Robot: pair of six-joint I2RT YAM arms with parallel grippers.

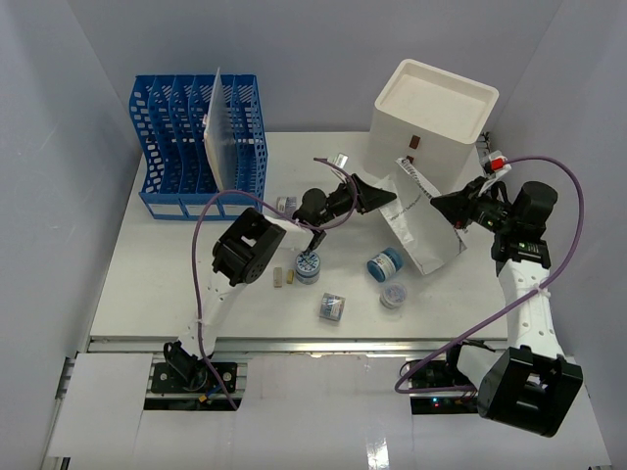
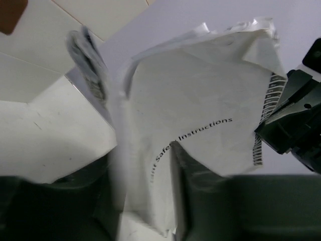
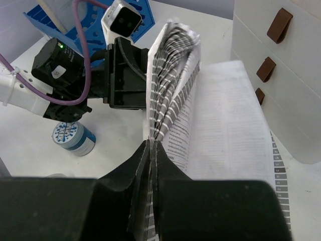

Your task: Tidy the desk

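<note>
The right wrist view shows the right gripper [image 3: 152,146] pinching the fanned booklet [image 3: 200,115] by its edge. The left wrist view shows the left gripper [image 2: 143,191] straddling a curled corner, though I cannot tell whether it pinches. From above, the desk [image 1: 147,284] lies under everything, with jars [image 1: 385,262] mid-desk and bare room at front left.

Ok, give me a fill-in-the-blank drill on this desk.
The rack is coloured ____. The booklet cover reads "Safety ____". The box has ____ handles. The box stands at the desk's far ____ corner.
Missing words: blue; Instructions; brown; right.
</note>
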